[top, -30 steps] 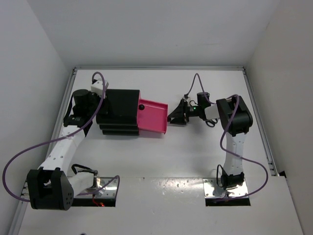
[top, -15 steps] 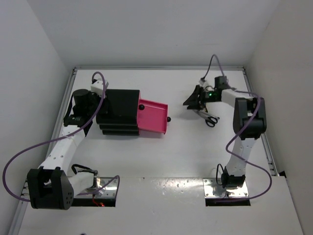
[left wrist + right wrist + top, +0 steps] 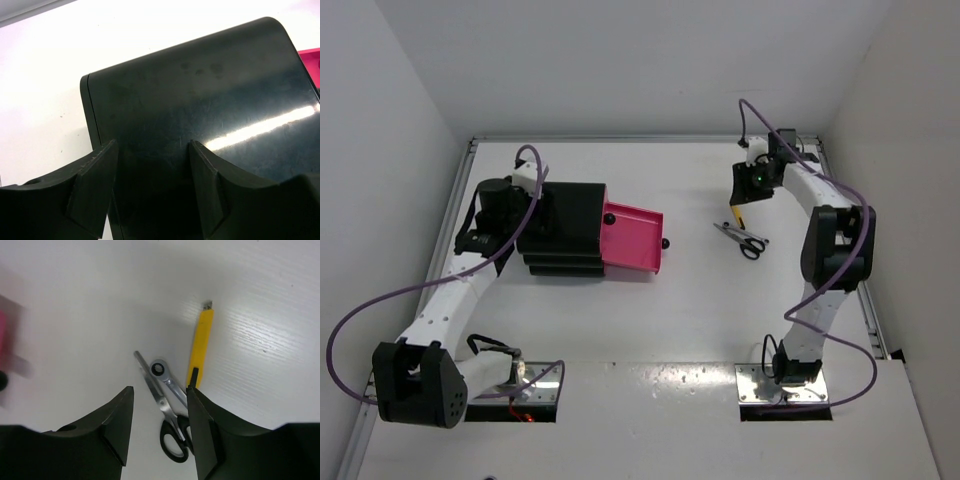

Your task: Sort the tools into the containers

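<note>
Scissors (image 3: 161, 405), wrench (image 3: 168, 381) and yellow-handled tool (image 3: 201, 347) lie bunched on the desk (image 3: 700, 300), far right, just under the right hand (image 3: 160, 392), which is spread and empty. Its finger hides part of the scissor handles. The left hand (image 3: 150, 187), also spread, sits over the black drawer unit (image 3: 200, 100); whether they touch is unclear.

No legible text, labels, nos. — none

The white-and-black left arm (image 3: 445, 305) reaches toward the far left, its black two-fingered left gripper (image 3: 150, 192) held wide apart. The right arm (image 3: 810, 300) stretches to the far right, its black right gripper (image 3: 157, 425) parted and seemingly pointing downward.
</note>
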